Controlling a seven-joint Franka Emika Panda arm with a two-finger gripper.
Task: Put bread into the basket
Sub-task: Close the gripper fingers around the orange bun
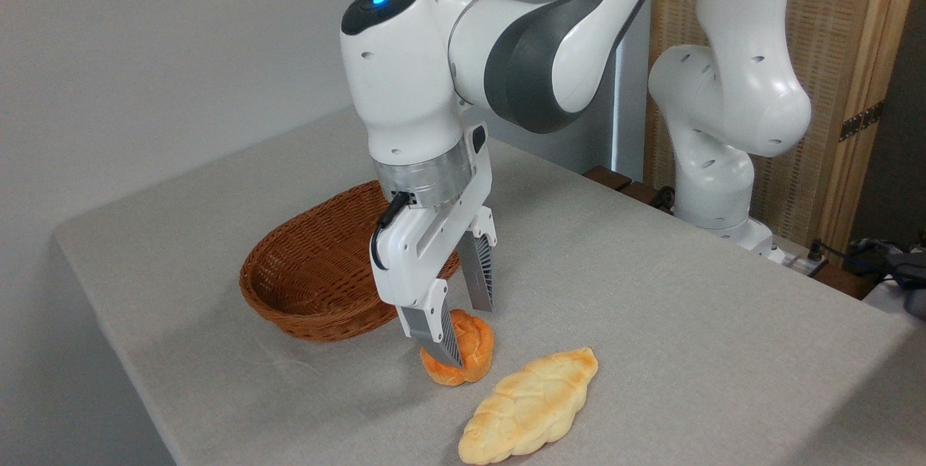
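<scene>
The bread (472, 350), a small orange-brown knotted bun, rests on the grey table (651, 292) just right of the basket. My gripper (464, 334) comes straight down over it, one finger in front of the bun and one behind it. Both fingers are open around the bun, which tilts so its lobed top faces right. Its underside still touches the table. The basket (311, 270), an oval reddish-brown wicker one, sits to the left behind the gripper, and nothing shows in the part I can see.
A longer pale yellow braided loaf (532, 404) lies right in front of the bun. The arm's white base (723, 162) stands at the back right by a wooden screen (854, 53). The table's edges run close at the left and front.
</scene>
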